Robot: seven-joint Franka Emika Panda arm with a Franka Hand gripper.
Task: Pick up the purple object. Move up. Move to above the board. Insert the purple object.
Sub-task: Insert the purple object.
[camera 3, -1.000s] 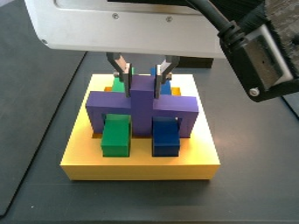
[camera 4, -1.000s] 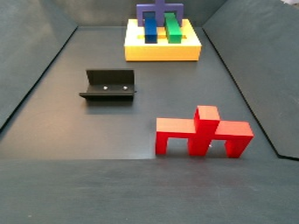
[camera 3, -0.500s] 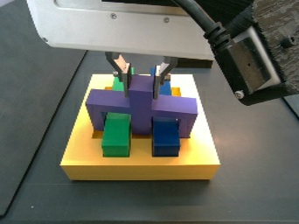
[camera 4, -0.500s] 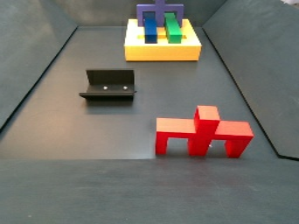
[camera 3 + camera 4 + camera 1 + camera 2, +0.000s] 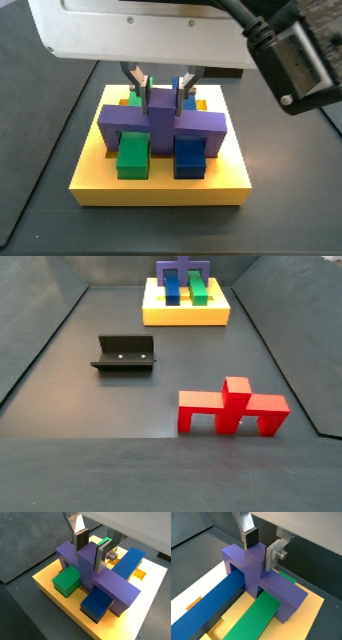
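On the board (image 5: pixel 160 185) the purple object (image 5: pixel 160 122) stood astride the green bar (image 5: pixel 67 581) and the blue bar (image 5: pixel 101 602), its legs down at the board's slots, and it looked seated or nearly so. The claw (image 5: pixel 92 546) hung directly over the board with its two fingers (image 5: pixel 272 554) pressed against either side of the purple object's raised stem, closed on it. The likely trouble from here, as I judged it, lay in the release: if the legs were not fully home, pulling the claw up while the pads were dragging on the stem could lift or tilt the purple object out of its slots; pushing down further could jam it crooked against the bars. The board sat on a dark grey floor (image 5: pixel 80 456), matt and bare. Well away from the board stood the fixture (image 5: pixel 124 353), and further off still a red piece (image 5: pixel 233 408).
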